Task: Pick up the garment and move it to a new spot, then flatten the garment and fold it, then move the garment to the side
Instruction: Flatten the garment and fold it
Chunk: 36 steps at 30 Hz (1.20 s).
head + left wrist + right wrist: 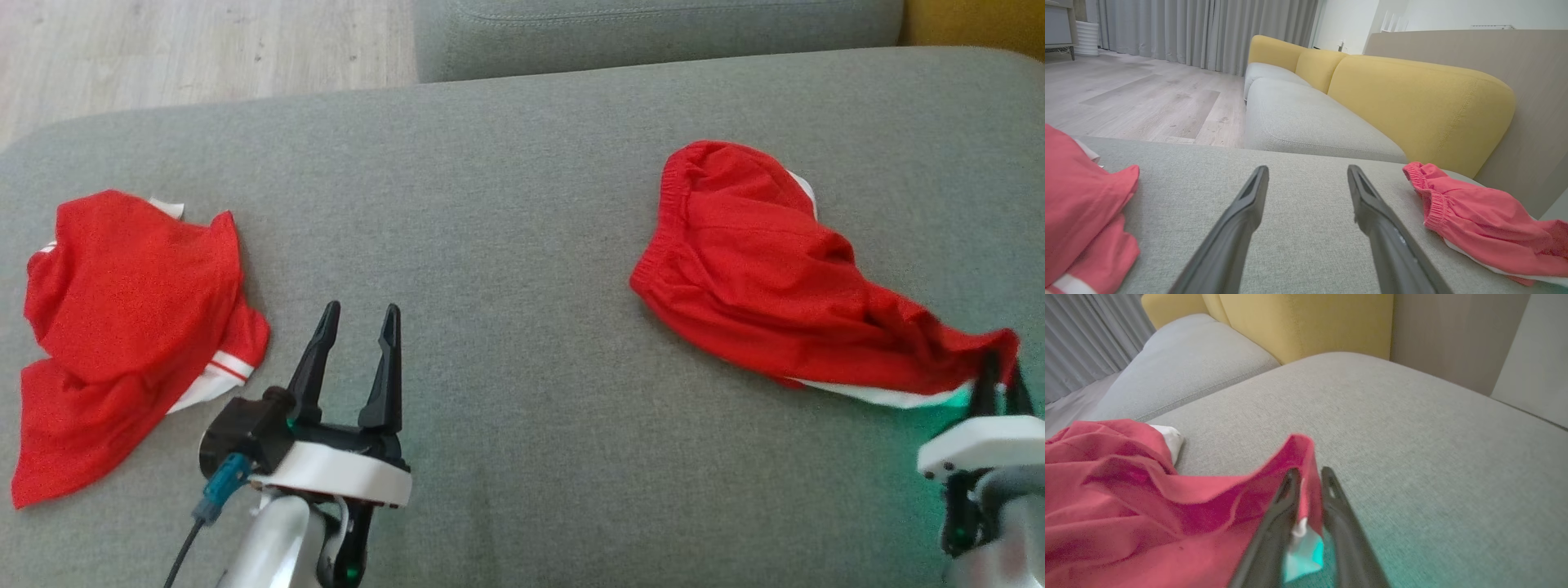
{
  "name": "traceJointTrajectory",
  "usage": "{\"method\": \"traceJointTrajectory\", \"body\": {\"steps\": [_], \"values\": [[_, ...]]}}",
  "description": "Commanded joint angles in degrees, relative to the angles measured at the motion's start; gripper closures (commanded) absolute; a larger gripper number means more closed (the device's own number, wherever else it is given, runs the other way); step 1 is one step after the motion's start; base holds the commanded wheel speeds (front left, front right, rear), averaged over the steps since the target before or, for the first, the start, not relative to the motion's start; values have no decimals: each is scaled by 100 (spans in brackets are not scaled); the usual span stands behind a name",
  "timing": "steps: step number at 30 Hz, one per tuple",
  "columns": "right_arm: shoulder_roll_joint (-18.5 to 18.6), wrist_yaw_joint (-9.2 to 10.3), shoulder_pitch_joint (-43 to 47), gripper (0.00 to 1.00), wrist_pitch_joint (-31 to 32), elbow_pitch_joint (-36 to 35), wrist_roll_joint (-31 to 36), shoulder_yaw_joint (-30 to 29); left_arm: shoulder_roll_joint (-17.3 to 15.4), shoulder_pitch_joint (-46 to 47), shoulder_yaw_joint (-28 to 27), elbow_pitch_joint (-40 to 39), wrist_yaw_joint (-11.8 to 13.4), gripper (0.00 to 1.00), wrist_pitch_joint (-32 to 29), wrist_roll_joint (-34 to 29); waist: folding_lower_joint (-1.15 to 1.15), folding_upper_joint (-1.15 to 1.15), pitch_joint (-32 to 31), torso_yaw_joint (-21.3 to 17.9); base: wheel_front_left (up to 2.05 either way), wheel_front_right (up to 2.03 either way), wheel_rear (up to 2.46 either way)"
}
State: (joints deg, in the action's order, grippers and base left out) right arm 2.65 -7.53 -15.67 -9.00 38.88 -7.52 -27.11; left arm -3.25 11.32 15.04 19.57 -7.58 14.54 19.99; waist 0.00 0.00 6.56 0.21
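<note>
On grey cushion [506, 163], right side: red shorts [759, 269], crumpled, elastic waistband at the far-left end, white trim showing along near edge and at far side. Right end effector [1002, 380] at lower right of head view, closed on the shorts' near-right corner. Right wrist view: red cloth plus a bit of white pinched between the two fingers [1274, 526], a fold standing up over the tips. That corner is drawn out toward the end effector; rest of the shorts lies on the cushion. The pinched corner is off the surface. Green glow on cushion and white trim next to the end effector.

Left end effector [360, 314]: open, jaws wide apart over bare cushion, pointing away from robot. Sits between the two garments, nearer the shirt.

Red shirt [122, 327], white stripe trim, bunched at cushion's left side, just left of the left end effector, well apart from shorts.

Beyond cushion: second grey seat [653, 33], yellow backrest [1412, 106], wood floor [180, 57], grey curtains [1208, 32].
</note>
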Motion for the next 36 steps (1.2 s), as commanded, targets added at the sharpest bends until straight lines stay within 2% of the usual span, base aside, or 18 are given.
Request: {"method": "traceJointTrajectory", "body": {"steps": [1,5,8,12,15,18,23,29,36], "values": [[22,4,-304,0,-236,-178,218,207,-46,92,-145,-193,9,0,46,-65,0,0,4,-24,0,0,0],[22,4,-399,0,-461,-300,260,616,-53,102,-141,-188,9,0,46,-63,0,0,0,-50,0,0,0],[22,4,-296,0,-569,-674,94,1368,-59,103,-133,-188,9,0,46,-58,0,0,-22,-60,0,0,0],[22,4,128,0,-595,-1509,-179,2443,-62,82,-108,-189,9,0,46,-48,0,0,-66,-42,0,0,0],[22,4,500,0,-597,-1975,-369,3022,-61,75,-84,-192,9,0,46,-45,0,0,-89,11,0,0,0],[22,4,710,0,-598,-2141,-287,3384,-57,82,-68,-204,9,0,46,-40,0,0,-88,91,0,0,0],[22,4,636,0,-598,-2003,95,3724,-54,87,-48,-208,9,0,46,-24,0,0,-36,251,0,0,0],[22,4,179,0,-393,-1378,780,3989,-38,148,29,-197,9,0,46,7,0,0,117,502,0,0,0],[22,4,-456,0,-269,-394,1614,3525,-7,261,138,-165,9,0,46,66,0,0,329,811,0,0,0]]}}
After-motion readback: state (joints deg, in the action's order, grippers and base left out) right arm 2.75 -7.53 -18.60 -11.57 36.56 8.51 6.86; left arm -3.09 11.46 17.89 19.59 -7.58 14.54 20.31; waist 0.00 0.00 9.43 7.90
